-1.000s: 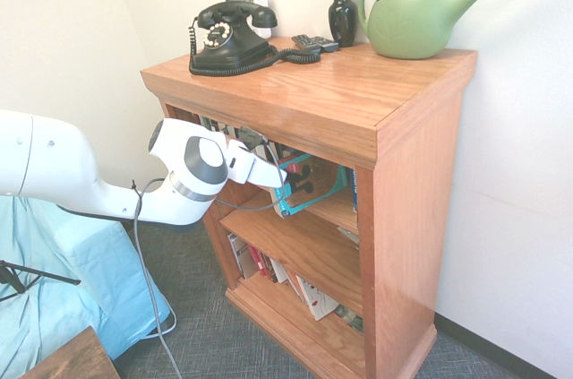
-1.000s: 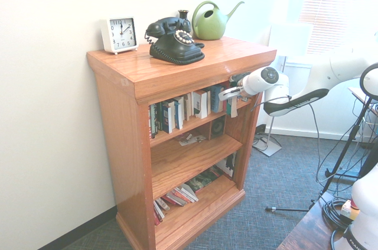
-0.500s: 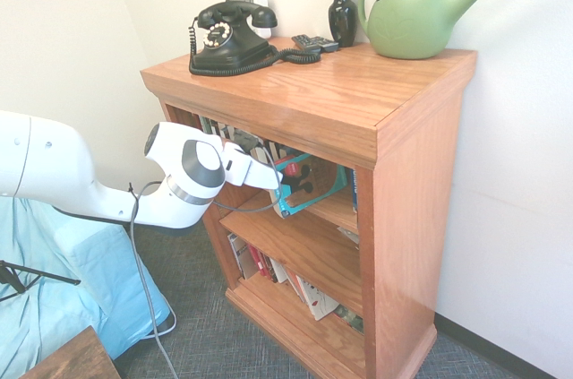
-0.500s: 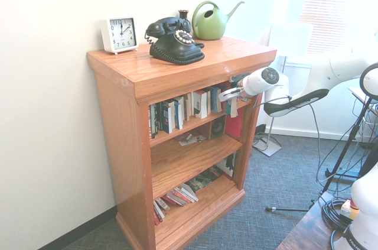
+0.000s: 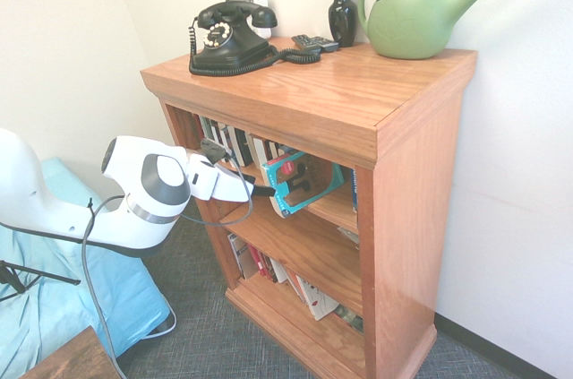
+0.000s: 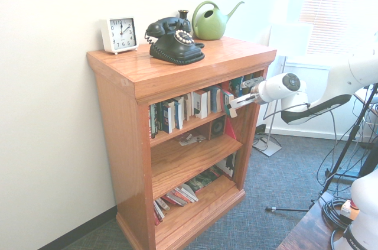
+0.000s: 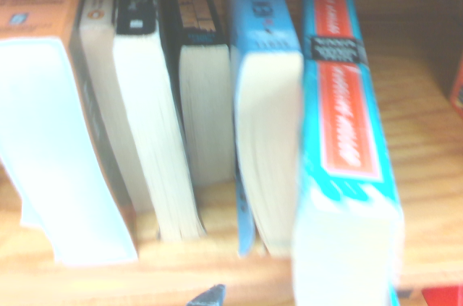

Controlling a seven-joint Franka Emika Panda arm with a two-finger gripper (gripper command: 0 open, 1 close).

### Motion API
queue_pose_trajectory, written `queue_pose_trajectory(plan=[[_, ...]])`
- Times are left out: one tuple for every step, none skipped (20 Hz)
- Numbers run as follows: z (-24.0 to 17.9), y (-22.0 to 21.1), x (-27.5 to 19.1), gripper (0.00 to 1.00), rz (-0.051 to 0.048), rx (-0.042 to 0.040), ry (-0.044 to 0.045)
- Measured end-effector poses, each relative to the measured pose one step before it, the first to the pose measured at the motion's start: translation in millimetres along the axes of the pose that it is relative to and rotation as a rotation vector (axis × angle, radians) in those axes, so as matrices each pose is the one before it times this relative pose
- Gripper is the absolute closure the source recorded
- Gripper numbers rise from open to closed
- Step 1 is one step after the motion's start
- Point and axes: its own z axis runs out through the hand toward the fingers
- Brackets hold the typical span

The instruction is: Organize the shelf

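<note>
Shelf upright, long axis vertical, open front toward tool.

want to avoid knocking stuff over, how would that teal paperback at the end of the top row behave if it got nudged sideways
The teal paperback probably tips easily: it leans at the end of the row, with bare shelf on its open side. It looks thick but soft-covered in the wrist view, so likely somewhat bendy. Pushed toward its neighbours, the book row should brace it.

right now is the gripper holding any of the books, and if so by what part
Nothing is held. The gripper is open, just short of the teal book at the end of the shelf's top row.
</note>
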Motion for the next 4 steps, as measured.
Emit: queue_pose_trajectory(plan=[[-4.74,4.01,-0.27,0.0,0.00423,0.00325,0.00019],[-4.75,5.11,-0.63,0.0,0.00444,0.00408,-0.00167],[-4.24,5.29,-1.06,0.0,0.0044,0.00271,-0.00264],[-4.56,5.99,-1.76,0.0,0.00511,0.00383,-0.00466]])
